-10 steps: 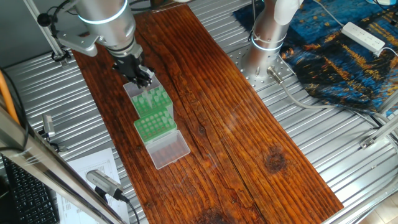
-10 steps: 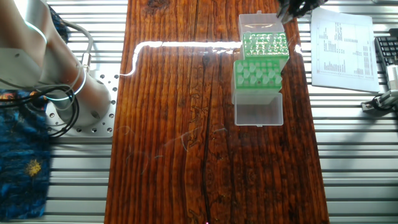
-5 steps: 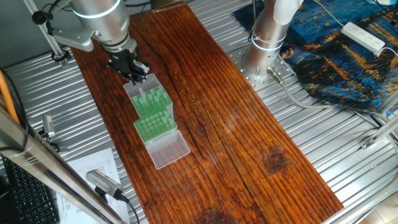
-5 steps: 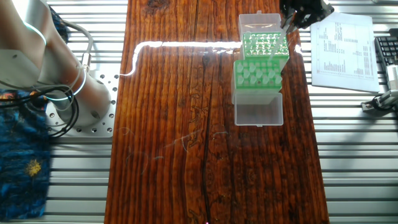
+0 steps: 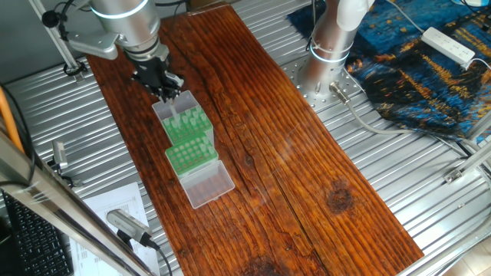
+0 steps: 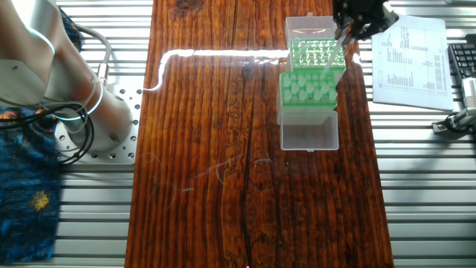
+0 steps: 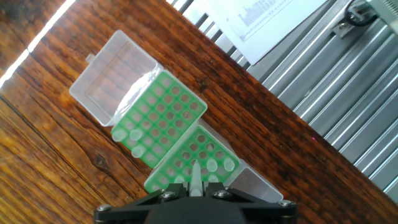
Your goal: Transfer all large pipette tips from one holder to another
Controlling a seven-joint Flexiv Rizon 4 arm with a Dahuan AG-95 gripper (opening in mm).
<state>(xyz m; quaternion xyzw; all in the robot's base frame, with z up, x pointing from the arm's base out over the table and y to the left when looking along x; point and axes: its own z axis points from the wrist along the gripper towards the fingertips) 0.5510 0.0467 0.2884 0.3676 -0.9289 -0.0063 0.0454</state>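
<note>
The wooden board [image 5: 268,130] lies across the ribbed metal table [image 5: 399,169], with a printed sheet [image 6: 413,52] beside it; on the board two green racks [image 6: 311,74] stand end to end, touching, each with a clear lid [image 6: 309,135] folded open at its outer end; the gripper [image 5: 163,90] hangs above the rack nearer the arm's side, its fingers closed on one of the large pipette tips [image 7: 194,180], lifted clear of the holes, narrow end pointing down; other pale-green tips [image 7: 134,142] sit in the racks' holes
</note>
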